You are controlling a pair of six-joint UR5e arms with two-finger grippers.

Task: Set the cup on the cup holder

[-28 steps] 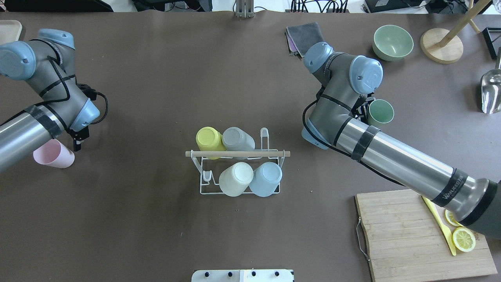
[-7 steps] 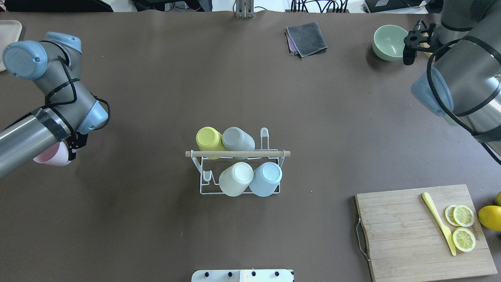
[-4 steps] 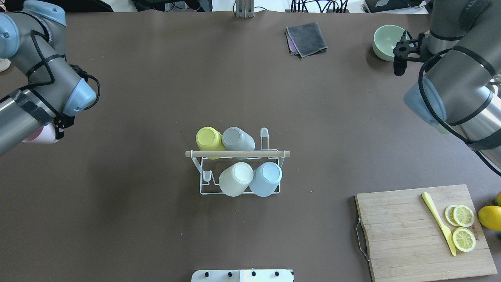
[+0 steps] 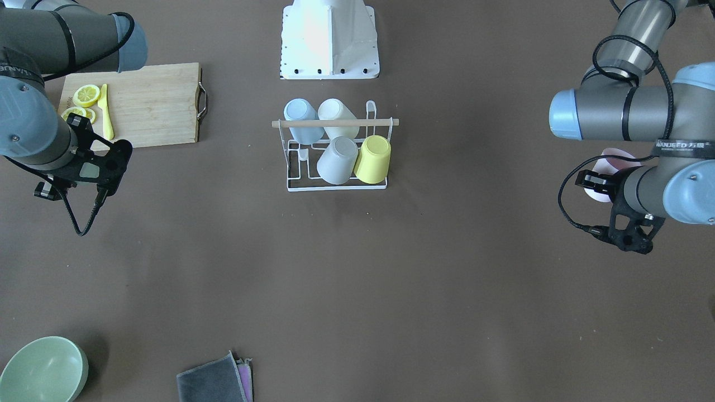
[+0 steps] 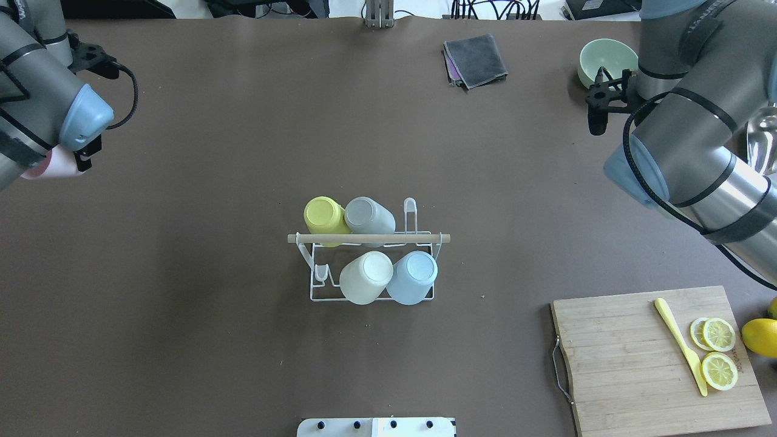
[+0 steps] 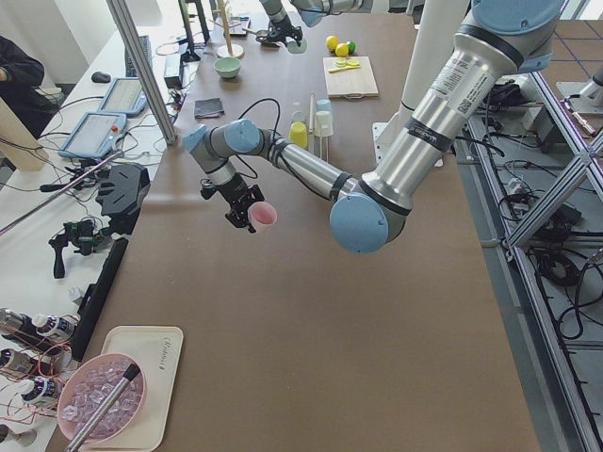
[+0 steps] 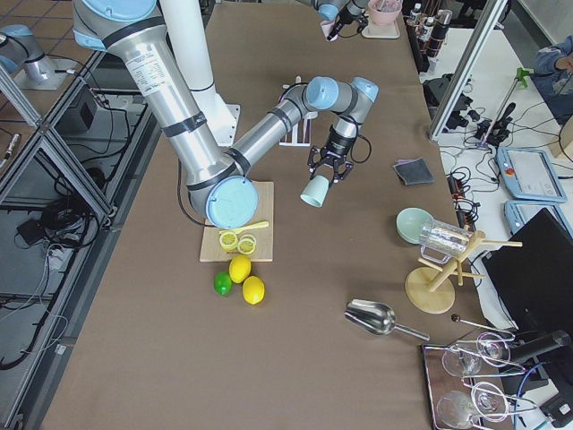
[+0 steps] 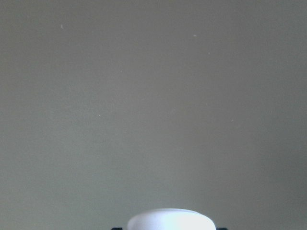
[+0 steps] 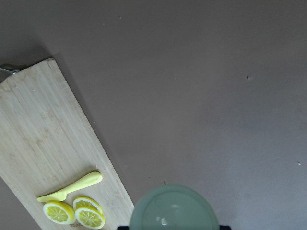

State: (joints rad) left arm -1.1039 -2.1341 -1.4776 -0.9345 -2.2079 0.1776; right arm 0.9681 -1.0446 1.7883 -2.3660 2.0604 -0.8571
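L gripper (image 6: 252, 213) w/ cup (image 6: 265, 216); "WANJEED" band (image 4: 678, 144)

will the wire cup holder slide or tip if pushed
The cup holder is thin wire, so probably light and apt to slide on the smooth table. The four cups already on it likely steady it; its broad base suggests tipping is unlikely.

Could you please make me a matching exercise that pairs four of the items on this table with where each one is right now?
Things:
1. pink plastic cup
2. pale green plastic cup
3. yellow plastic cup
4. yellow plastic knife

Places:
A. on the wooden cutting board
B. in the right gripper
C. on the white wire cup holder
D. in the left gripper

Pairs: 1-D, 2-B, 3-C, 4-A.
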